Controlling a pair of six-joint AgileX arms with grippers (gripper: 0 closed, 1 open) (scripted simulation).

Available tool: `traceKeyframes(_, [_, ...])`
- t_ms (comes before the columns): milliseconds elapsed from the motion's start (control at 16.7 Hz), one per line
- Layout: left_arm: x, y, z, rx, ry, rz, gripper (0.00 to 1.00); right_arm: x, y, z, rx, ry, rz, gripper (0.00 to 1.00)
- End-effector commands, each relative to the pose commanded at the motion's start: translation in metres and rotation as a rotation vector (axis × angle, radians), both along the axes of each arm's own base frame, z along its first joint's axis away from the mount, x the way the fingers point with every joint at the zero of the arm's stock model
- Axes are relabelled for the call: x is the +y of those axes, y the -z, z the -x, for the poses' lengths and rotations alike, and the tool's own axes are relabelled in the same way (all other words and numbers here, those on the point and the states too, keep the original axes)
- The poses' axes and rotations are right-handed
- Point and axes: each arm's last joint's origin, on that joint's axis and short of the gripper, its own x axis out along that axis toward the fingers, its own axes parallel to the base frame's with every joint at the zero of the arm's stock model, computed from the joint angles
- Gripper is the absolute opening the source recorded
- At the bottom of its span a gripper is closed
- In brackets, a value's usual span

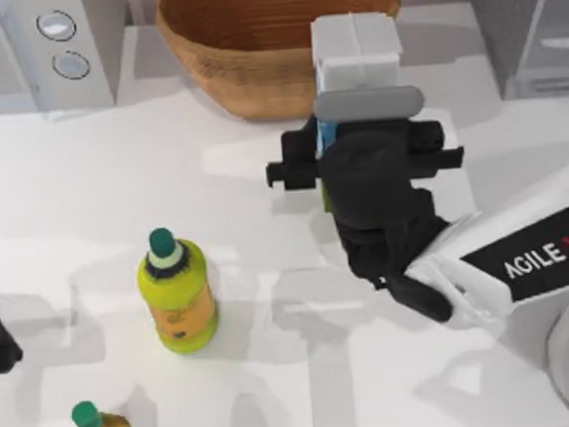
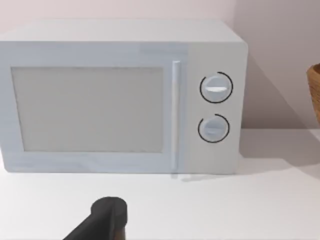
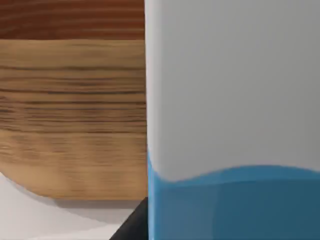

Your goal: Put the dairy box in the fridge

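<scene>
The right gripper (image 1: 364, 159) sat against the dairy box (image 1: 354, 52) (whether its jaws pinched it I cannot tell), the grasp step; next, carrying it to the fridge (image 1: 535, 20).

top view looks down on the bench (image 1: 87, 188) at a slant. left wrist view faces the microwave (image 2: 120, 95) at the bench's far-left corner. right wrist view sits close against the dairy box (image 3: 230, 120), basket (image 3: 70, 115) behind; top view shares both.

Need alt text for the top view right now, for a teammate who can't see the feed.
The right pincer is at the dairy box, which stands upright before a wicker basket. The fridge is at the table's far right, a microwave far left, and two capped bottles front left.
</scene>
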Motion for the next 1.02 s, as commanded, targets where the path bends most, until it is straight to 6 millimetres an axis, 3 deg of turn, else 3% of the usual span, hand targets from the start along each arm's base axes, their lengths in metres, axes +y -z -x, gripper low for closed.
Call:
traceKeyframes(360, [0.0, 0.0, 0.0, 0.0, 0.0, 0.0, 1.0, -0.004, -0.083, 0.002, 0.017, 0.005, 0.017, 0.0])
traceKeyframes(480, [0.0, 0.0, 0.0, 0.0, 0.0, 0.0, 1.0, -0.006, -0.102, 0.005, 0.008, 0.006, 0.007, 0.0])
traceKeyframes(840, [0.0, 0.0, 0.0, 0.0, 0.0, 0.0, 1.0, -0.006, -0.105, 0.005, 0.006, 0.006, 0.004, 0.0])
traceKeyframes(1020, [0.0, 0.0, 0.0, 0.0, 0.0, 0.0, 1.0, -0.021, -0.117, 0.009, -0.004, -0.001, -0.01, 0.0])
